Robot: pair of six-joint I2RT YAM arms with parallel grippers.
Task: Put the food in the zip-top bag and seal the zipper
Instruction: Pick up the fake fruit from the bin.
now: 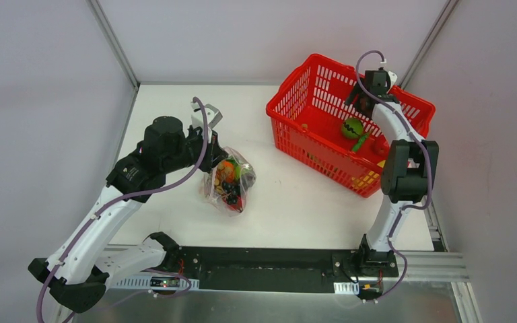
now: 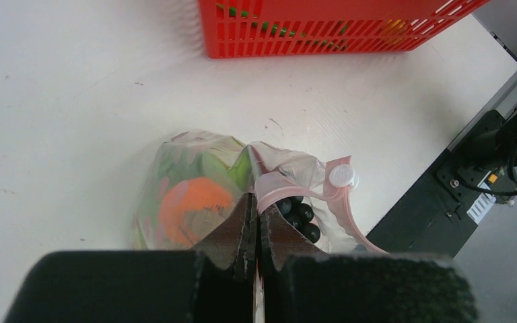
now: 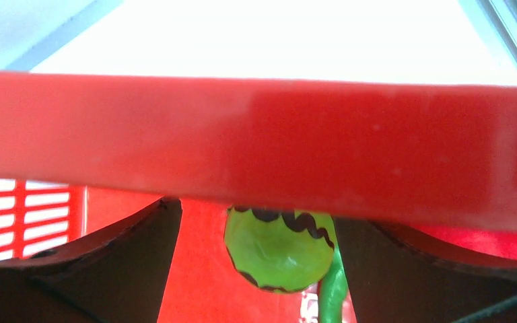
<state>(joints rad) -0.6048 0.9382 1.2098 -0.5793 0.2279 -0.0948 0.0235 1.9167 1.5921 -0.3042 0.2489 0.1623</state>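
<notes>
Plastic film, limp and slick, is what the left gripper (image 2: 254,217) has hold of. Its fingers are pressed together on the mouth edge of the clear, crinkly zip-top bag (image 1: 231,182), which hangs over the white table (image 1: 296,215) well to the left of the red plastic mesh basket (image 1: 296,118).

I'd judge the bag light and floppy, more likely to fold or slide than to stand open. The stiffer, thin red-pink zipper (image 2: 289,187) along its mouth looks the soundest place to hold. A small white slider tab (image 2: 342,176) sits on that strip.

Some food is already inside: an orange round fruit (image 2: 196,205), green lettuce (image 2: 202,165), and dark purple grapes (image 2: 297,214) right at the mouth. The grapes could roll out if the bag tips. The toys look hard, smooth and light, easy to pinch but prone to squirt free.

More pieces lie inside the basket, among them a green round fruit with dark zigzag markings (image 3: 279,252) and a yellow piece (image 1: 370,180) near its front corner.

The right gripper (image 3: 257,222) hangs over the basket's far side with its fingers spread wide and holding nothing. The striped fruit lies beyond the gap between them. The basket's thick rim (image 3: 256,141) crosses just in front of the fingers, so rim and tall walls are the obstacle to reach around and lift over.
</notes>
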